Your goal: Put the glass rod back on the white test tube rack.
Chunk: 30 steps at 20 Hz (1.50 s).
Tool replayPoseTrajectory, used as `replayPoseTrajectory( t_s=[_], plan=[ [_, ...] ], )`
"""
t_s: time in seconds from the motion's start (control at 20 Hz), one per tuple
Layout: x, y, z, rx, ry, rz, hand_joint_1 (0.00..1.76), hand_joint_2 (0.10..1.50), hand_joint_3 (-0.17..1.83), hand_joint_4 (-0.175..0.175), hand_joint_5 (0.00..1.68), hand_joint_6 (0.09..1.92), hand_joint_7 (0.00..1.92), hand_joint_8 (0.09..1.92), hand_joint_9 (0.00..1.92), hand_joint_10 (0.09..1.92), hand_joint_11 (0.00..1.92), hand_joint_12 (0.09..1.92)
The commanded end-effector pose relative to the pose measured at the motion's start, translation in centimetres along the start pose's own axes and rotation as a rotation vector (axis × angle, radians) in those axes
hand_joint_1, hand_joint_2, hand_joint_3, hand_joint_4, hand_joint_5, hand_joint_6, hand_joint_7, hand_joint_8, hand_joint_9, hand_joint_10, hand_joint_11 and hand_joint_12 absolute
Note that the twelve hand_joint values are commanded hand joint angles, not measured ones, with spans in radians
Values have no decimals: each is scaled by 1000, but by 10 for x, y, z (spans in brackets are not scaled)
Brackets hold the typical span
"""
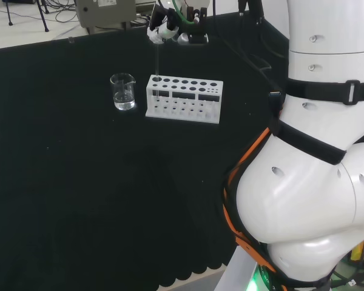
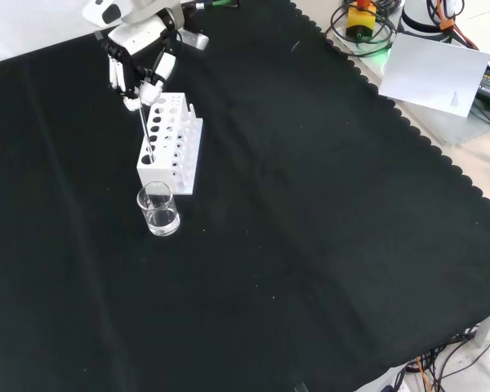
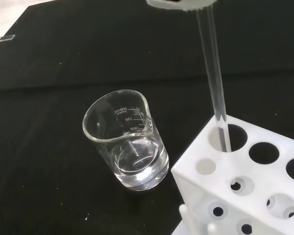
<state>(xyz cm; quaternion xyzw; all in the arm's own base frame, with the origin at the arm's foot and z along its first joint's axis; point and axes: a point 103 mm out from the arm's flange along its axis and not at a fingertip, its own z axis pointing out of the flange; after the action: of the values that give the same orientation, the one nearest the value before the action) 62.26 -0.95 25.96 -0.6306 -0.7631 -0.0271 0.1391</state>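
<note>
Glass rod is already partway into the rack, lower end sitting in the corner hole nearest the beaker. Hand has it pinched at the top end, fingers curled round it, up above the rack's beaker end in the head view. Rod leans a bit, not dead vertical imo.

Stuff that could go sideways from here:
- that lean. If the hand pushes down w/o straightening, the rod could bind on the hole edge or miss the lower plate hole, and then it levers the rack. Rack's light plastic prob, so it'd slide or tip on the cloth.
- beaker's just beside that rack end w/ a little clear liquid in the bottom. Rack gets shoved that way = beaker bumped, maybe a spill.
- letting go too early: rod drops through and hits bottom hard. It's glass, so chip/crack risk. Can't tell if the tip's reached the bottom yet.
- fingers opening unevenly could flick the top sideways, rod tilts over in the hole.
</note>
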Motion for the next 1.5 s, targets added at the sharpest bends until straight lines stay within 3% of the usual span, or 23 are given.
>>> replayPoseTrajectory(
  t_s=[0.05,0.95,1.5],
  plan=[
    [-1,-2,0,-4,9,9,1307,1111,-175,-175,1339,87,1159,1057,1757,806,1752,740],
    [-19,-17,13,-12,53,5,1307,1111,-175,-175,1342,87,1160,1055,1760,806,1753,743],
    [-14,-13,11,-10,59,12,1307,1108,-175,-175,1345,87,1169,1040,1765,807,1754,744]
  ],
)
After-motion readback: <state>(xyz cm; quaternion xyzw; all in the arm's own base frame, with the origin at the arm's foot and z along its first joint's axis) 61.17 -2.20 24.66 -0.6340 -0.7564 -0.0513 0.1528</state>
